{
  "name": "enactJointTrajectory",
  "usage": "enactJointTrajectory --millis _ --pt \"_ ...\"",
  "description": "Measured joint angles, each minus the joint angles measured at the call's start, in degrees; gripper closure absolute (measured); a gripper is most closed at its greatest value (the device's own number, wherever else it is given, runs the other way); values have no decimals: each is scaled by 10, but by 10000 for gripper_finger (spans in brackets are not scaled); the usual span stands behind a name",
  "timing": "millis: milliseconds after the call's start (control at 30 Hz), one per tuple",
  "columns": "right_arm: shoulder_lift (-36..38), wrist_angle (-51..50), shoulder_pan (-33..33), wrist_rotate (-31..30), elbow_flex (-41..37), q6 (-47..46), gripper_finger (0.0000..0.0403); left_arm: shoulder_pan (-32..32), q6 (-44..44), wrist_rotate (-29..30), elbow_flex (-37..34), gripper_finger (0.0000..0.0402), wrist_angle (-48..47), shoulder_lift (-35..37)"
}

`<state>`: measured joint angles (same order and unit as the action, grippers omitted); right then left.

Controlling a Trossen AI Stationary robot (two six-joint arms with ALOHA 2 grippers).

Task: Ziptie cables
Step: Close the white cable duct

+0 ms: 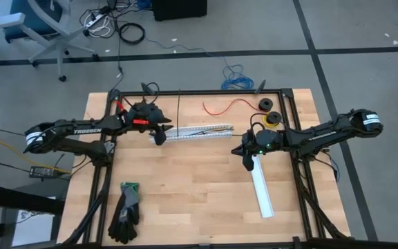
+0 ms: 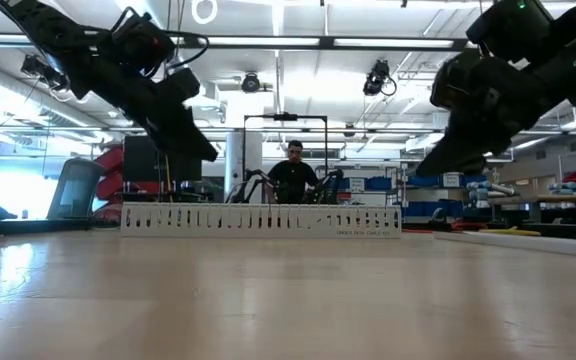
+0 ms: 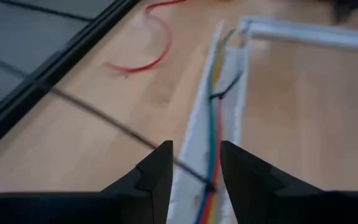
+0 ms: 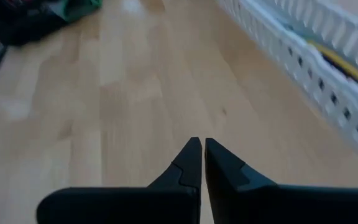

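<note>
Bare pale wood of the table (image 2: pixel 268 300) fills the lower half of the low view, with the white slotted channel (image 2: pixel 260 219) lying across mid-frame behind it and a person (image 2: pixel 295 172) standing far back in the room; in the high view that same channel (image 1: pixel 197 131) runs across the upper middle of the frame, and the cables (image 1: pixel 209 129) lie inside it along its length; the left wrist view shows the cables (image 3: pixel 214 134) as green, blue, yellow and red strands running down the trough, crossed by a thin dark tie; the left gripper (image 1: pixel 159 135) sits at the channel's left end, its fingers (image 3: pixel 157 177) parted with the wires showing in the gap; the right gripper (image 1: pixel 246 158) hangs just right of centre, below the channel's right end, its tips almost touching over bare wood and holding nothing; a second white channel piece (image 1: pixel 262 185) lies at lower right; a single red wire (image 1: pixel 225 106) curls at upper centre; black gloves with green cuffs (image 1: pixel 126 209) rest at lower left.
</note>
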<state>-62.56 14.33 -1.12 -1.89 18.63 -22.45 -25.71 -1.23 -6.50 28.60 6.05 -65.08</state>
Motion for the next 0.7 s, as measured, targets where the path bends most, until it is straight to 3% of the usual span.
enactJointTrajectory --millis 233,533,700 --pt "81 -134 7 -4 0 -47 401 1 1 -84 0 259 65 1" --pt "209 -423 7 -108 0 -203 402 20 4 -86 0 259 79 0" --pt "236 -474 -4 -111 0 -272 402 30 6 -85 0 259 79 0"
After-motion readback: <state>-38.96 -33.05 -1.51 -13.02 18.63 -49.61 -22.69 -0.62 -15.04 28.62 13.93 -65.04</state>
